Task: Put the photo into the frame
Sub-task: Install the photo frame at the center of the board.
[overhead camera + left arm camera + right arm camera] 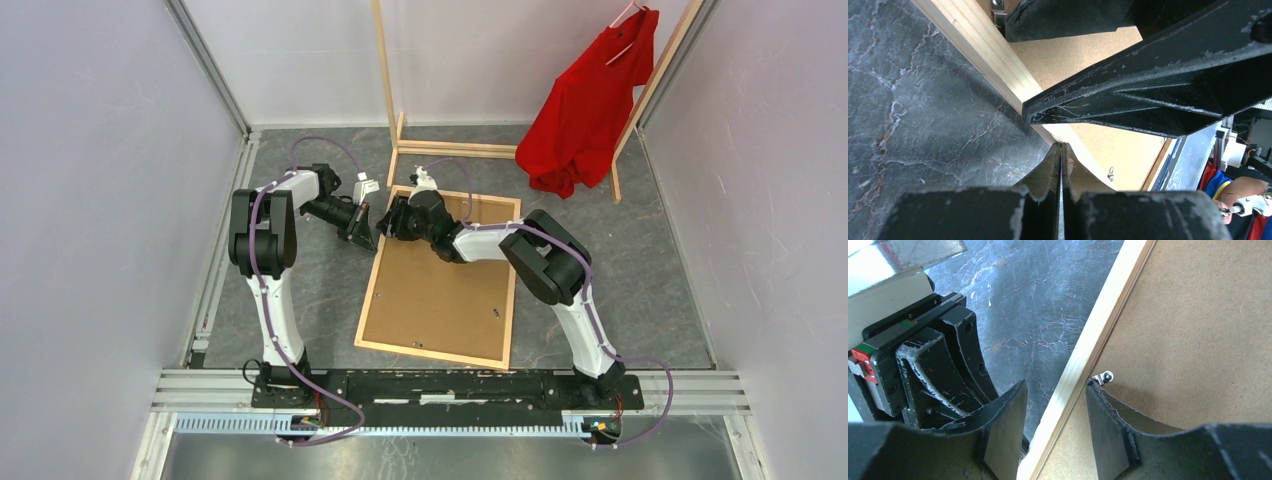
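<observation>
The light wood frame (372, 290) lies flat on the dark table with a brown backing board (440, 290) filling it. The photo does not show in any view. My left gripper (362, 232) is shut, its tips (1061, 146) down at the outer side of the frame's left rail (983, 50) near the far corner, nothing visibly held. My right gripper (388, 222) is open and straddles that same rail (1098, 325): one finger over the table, the other over the board (1198, 330), its tip at a small metal clip (1106, 376).
A tall wooden clothes rack (385, 70) with a red shirt (590, 110) stands at the back. Grey walls close in both sides. The two grippers sit very close together at the frame's far-left corner.
</observation>
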You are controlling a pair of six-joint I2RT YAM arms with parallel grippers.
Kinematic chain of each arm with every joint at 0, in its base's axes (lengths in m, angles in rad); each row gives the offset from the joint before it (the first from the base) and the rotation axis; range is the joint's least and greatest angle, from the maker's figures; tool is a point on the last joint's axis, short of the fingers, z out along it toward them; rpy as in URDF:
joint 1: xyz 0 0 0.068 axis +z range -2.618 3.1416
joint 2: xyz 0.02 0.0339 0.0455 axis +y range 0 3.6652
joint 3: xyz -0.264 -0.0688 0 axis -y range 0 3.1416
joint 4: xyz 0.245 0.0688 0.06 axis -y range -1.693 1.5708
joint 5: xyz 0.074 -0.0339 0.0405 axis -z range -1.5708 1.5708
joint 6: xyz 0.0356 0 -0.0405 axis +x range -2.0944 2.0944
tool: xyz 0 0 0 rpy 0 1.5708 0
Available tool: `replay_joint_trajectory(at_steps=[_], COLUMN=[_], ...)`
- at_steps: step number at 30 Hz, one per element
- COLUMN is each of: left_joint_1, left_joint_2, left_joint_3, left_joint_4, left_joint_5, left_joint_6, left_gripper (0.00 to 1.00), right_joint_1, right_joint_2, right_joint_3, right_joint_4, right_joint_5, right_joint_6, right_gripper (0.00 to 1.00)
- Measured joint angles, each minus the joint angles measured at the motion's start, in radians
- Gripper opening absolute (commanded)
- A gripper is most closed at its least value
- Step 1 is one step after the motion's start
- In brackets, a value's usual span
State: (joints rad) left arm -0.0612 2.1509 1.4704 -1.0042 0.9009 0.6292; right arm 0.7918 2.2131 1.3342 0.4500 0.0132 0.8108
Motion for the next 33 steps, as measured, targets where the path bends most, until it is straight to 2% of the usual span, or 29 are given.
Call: replay_joint_trajectory(at_steps=[6, 17, 33], left_joint_1=[0.000, -0.009, -0.008], left_joint_2=[0.000, 0.000, 0.000], left_joint_3=[0.000, 0.000, 0.000], left_joint_4=[0.000, -0.013, -0.017], left_joint_5=[-0.001, -0.004, -0.008], left_joint_6=[0.000, 0.000, 0.000], left_gripper=[0.06, 0.06, 0.06], right_joint_1=[0.002, 0.002, 0.002], right_joint_2=[0.000, -0.080, -0.014], right_joint_3=[0.003, -0.123, 0.002], right_joint_4=[0.002, 0.042, -0.032], right_joint_5=[-0.002, -0.008, -0.008], right_joint_6=[-0.021, -0.073, -0.075], right_gripper=[0.55, 0.55, 0.55])
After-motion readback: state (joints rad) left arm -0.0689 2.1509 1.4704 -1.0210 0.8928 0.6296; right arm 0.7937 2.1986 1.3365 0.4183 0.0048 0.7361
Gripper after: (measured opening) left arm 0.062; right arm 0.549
